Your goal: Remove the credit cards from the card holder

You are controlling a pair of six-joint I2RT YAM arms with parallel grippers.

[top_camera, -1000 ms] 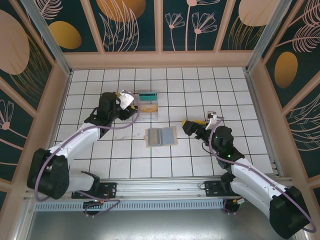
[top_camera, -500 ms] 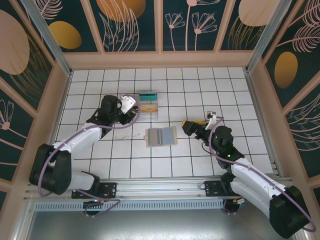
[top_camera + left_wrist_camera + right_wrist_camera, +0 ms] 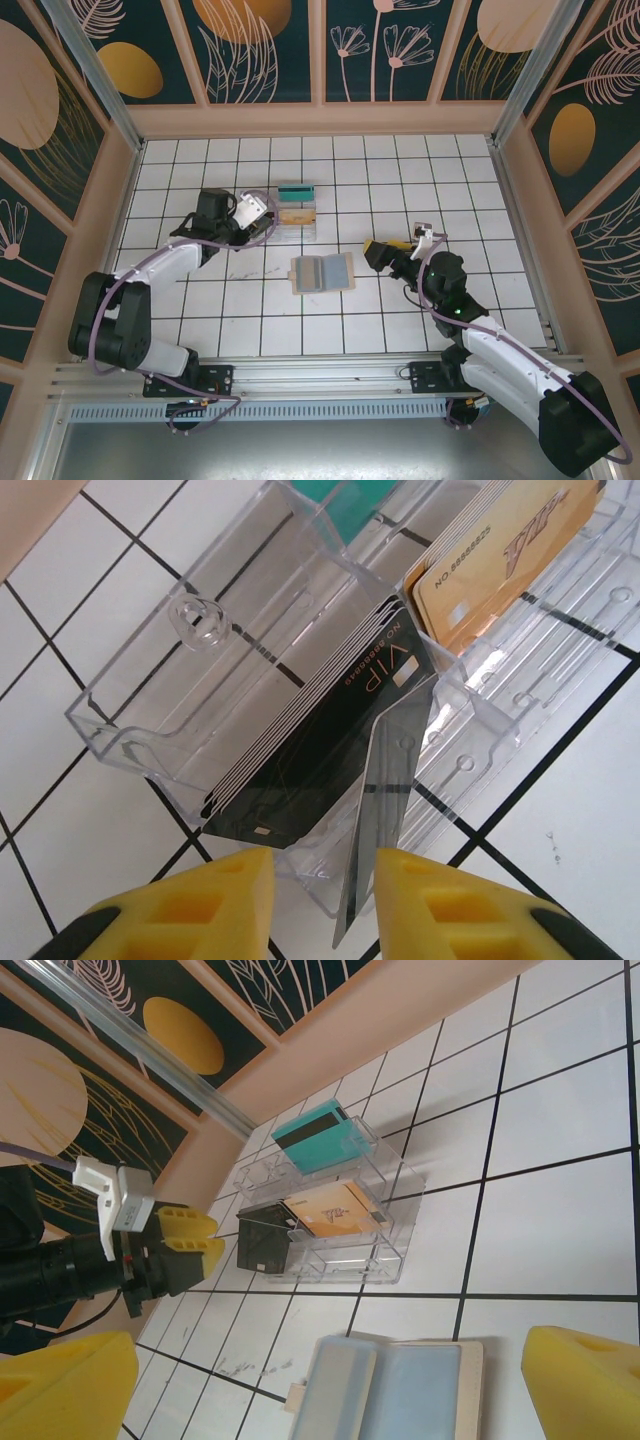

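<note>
since the card holder lies open mid-scene with both pockets looking empty, the job seems all but done: the credit cards stand sorted in the clear tray just on its far side. the left claw, narrow at the tray's left end, has one leaning card between its tips, grip unclear; the right claw gapes wide right of the holder.
</note>
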